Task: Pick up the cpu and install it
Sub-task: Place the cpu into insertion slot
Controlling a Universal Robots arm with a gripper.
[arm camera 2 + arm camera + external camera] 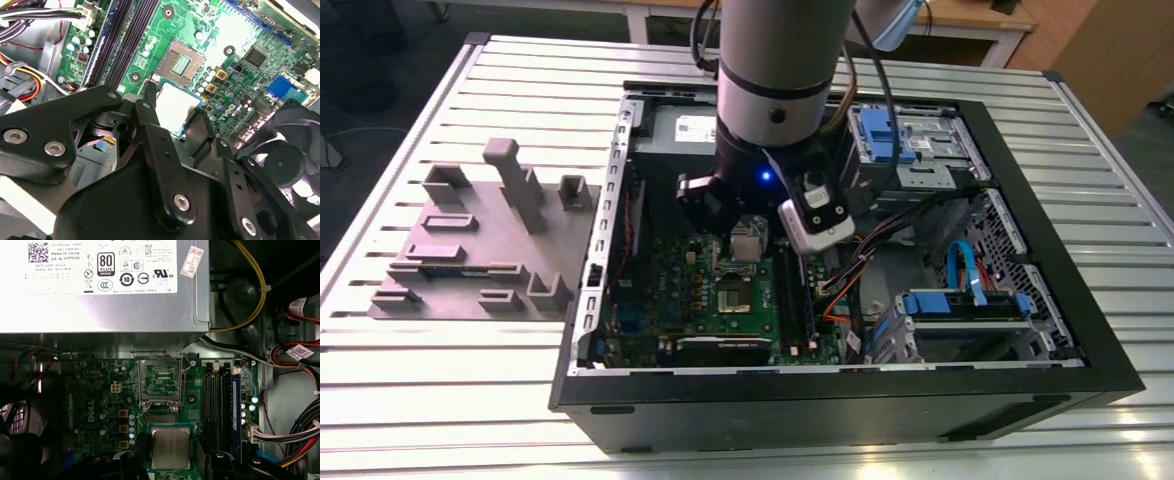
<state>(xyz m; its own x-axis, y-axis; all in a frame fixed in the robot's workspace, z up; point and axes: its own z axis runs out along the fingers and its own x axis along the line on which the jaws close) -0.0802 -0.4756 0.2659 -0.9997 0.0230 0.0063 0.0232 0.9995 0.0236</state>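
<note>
We find the cpu [171, 448] clamped by its edges between the fingers of the gripper [171, 462], with its dull metal top facing the first wrist camera. It hangs over the green motherboard [100, 405], just beside the open socket [160, 382] and not seated in it. In the exterior view the arm [774, 80] reaches down into the computer case [827, 400], which lies open on the slatted counter [454, 400]. A grey fixture block [467, 250] sits on the counter at the exterior view's left of the case.
</note>
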